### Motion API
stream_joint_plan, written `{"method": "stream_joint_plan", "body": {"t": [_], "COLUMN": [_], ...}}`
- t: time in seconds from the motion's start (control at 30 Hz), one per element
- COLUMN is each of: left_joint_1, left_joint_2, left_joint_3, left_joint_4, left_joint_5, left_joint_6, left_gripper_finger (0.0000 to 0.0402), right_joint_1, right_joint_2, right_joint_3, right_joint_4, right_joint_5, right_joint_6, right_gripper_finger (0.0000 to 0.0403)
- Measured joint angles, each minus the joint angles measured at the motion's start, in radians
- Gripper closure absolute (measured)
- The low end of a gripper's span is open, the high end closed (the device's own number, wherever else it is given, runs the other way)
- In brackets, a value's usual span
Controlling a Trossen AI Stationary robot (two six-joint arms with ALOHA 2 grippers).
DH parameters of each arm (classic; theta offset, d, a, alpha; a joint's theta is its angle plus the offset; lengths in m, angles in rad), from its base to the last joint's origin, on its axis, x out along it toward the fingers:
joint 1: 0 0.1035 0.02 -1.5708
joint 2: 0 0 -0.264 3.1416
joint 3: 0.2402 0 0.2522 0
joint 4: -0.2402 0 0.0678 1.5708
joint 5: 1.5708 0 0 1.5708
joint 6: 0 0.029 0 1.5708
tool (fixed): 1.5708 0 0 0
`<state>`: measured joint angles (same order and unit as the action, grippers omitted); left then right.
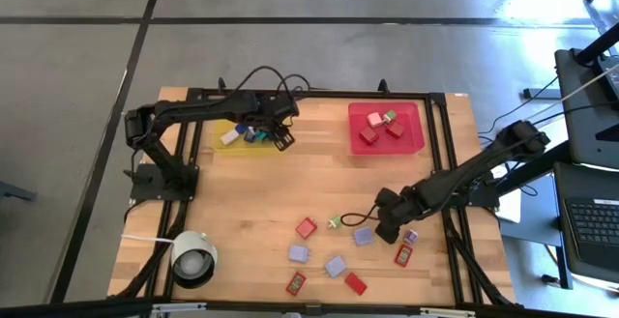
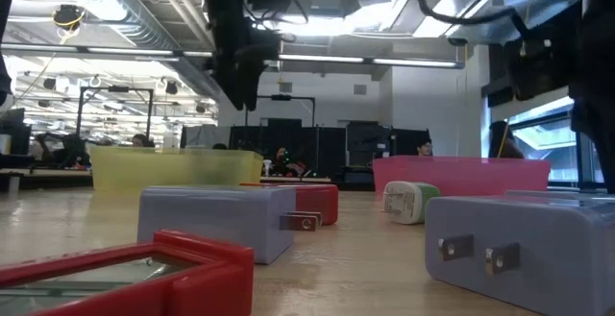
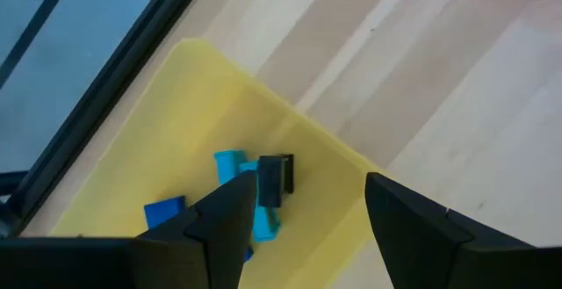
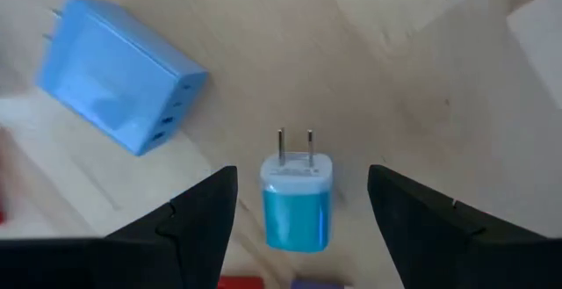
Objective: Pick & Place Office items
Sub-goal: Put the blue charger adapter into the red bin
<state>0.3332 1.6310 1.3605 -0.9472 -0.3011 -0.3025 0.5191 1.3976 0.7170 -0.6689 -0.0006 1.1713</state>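
Glossy teal plug (image 4: 297, 199) with 2 prongs lies between spread right gripper (image 4: 299, 227); left gripper (image 3: 303, 223) released over translucent yellow tray (image 3: 158, 140).

The table (image 1: 242, 187) is pale, smooth wood planking. The yellow tray (image 3: 299, 140) and red tray (image 2: 461, 174) look like translucent plastic. The teal plug (image 4: 297, 203) is glossy plastic with metal prongs.
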Motion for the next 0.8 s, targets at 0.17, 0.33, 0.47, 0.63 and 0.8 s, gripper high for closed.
{"method": "stream_joint_plan", "body": {"t": [0.17, 0.33, 0.47, 0.63, 0.8], "left_joint_1": [-0.021, -0.041, -0.061, -0.092, -0.115], "left_joint_2": [0.0, 0.0, 0.0, 0.0, 0.0], "left_joint_3": [0.0, 0.0, 0.0, 0.0, 0.0], "left_joint_4": [0.001, 0.002, 0.002, 0.002, 0.002], "left_joint_5": [0.005, 0.007, -0.021, -0.083, -0.119], "left_joint_6": [0.0, 0.0, -0.013, -0.016, -0.015], "left_gripper_finger": [0.019, 0.0191, 0.0193, 0.0197, 0.0199], "right_joint_1": [0.008, 0.014, 0.024, 0.028, 0.028], "right_joint_2": [0.067, 0.13, 0.144, 0.14, 0.12], "right_joint_3": [0.0, 0.003, 0.005, 0.015, 0.061], "right_joint_4": [0.017, 0.015, 0.005, -0.024, -0.081], "right_joint_5": [-0.034, -0.08, -0.075, -0.043, -0.002], "right_joint_6": [0.0, -0.05, -0.079, -0.08, -0.133], "right_gripper_finger": [0.0144, 0.0146, 0.0171, 0.0245, 0.0272]}}
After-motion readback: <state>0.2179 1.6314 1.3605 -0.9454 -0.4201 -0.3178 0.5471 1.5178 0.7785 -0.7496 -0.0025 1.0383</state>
